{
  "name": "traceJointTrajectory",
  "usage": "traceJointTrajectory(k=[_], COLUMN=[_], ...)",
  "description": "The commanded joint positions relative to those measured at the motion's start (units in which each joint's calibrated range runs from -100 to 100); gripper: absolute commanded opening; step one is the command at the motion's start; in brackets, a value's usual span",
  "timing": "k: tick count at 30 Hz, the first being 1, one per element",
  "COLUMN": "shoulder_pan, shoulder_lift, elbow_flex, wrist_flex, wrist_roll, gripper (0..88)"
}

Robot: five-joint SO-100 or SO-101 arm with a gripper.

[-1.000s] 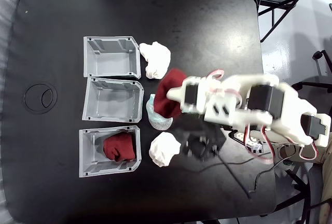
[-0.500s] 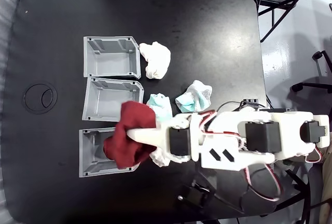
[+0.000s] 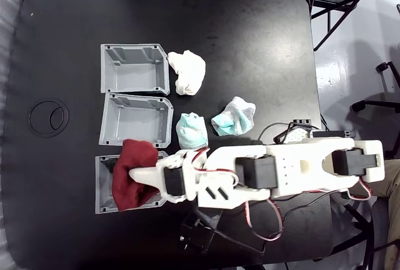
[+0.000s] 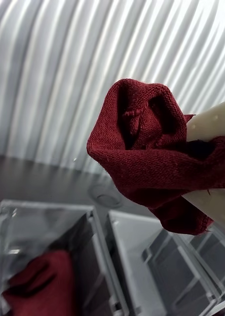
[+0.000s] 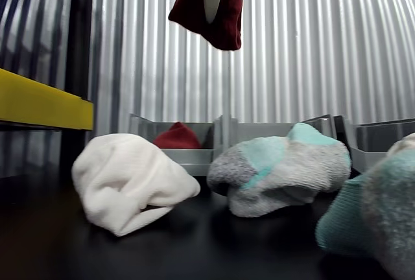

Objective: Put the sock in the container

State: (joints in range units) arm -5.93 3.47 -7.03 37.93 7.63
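The fingers stay clamped on the maroon sock, held high above the lowest grey container in the fixed view, where a second maroon sock already lies. Released from this height, the soft bundle could catch a ribbed wall and spill onto the black worktop. Half a second earlier the sock hung nearer the container's inner edge, beside the mint-and-grey sock.
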Motion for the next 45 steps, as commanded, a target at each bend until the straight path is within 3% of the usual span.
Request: traceJointTrajectory(k=[1,10,30,45], shoulder_pan=[-2.4,-3.2,-4.3,-4.3], shoulder_lift=[2.2,9.3,14.6,11.5], elbow_flex=[-2.4,-2.4,-2.2,-1.6], wrist_flex=[-1.3,-9.9,-12.2,-6.7], wrist_roll=[-0.3,-0.3,-0.4,-0.4], gripper=[1.3,1.3,1.5,25.7])
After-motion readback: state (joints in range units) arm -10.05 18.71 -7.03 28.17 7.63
